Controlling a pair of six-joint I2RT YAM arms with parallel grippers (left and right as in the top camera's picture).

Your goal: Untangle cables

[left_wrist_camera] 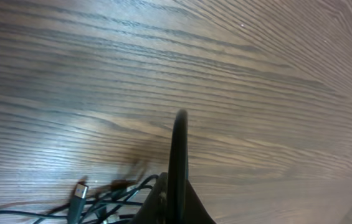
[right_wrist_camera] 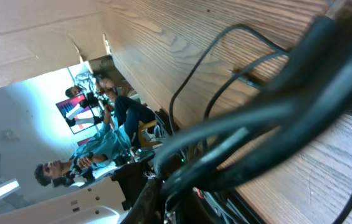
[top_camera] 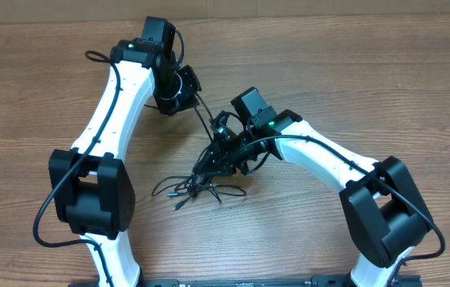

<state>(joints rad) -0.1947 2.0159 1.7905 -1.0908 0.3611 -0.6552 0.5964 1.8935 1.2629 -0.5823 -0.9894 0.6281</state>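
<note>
Tangle of thin black plug-ended cables [top_camera: 197, 185] is hanging over the brown wooden table [top_camera: 328, 72], one strand running 11-to-5 up into the left gripper [top_camera: 183, 94], fingers seemingly pinching it; right gripper [top_camera: 226, 151] is sitting nearer, at the tangle's 1 o'clock edge, fingers shut.

You're working over a brown wood-grain surface [top_camera: 344, 64], with the grain running left to right in the overhead view. Near its middle hangs a loose bundle of thin black cables [top_camera: 197, 185], with strands looping out over the wood around it. In the left wrist view, a small plug end [left_wrist_camera: 79, 191] appears to rest flat on the wood. Which strands lie under the others is hard to tell.
</note>
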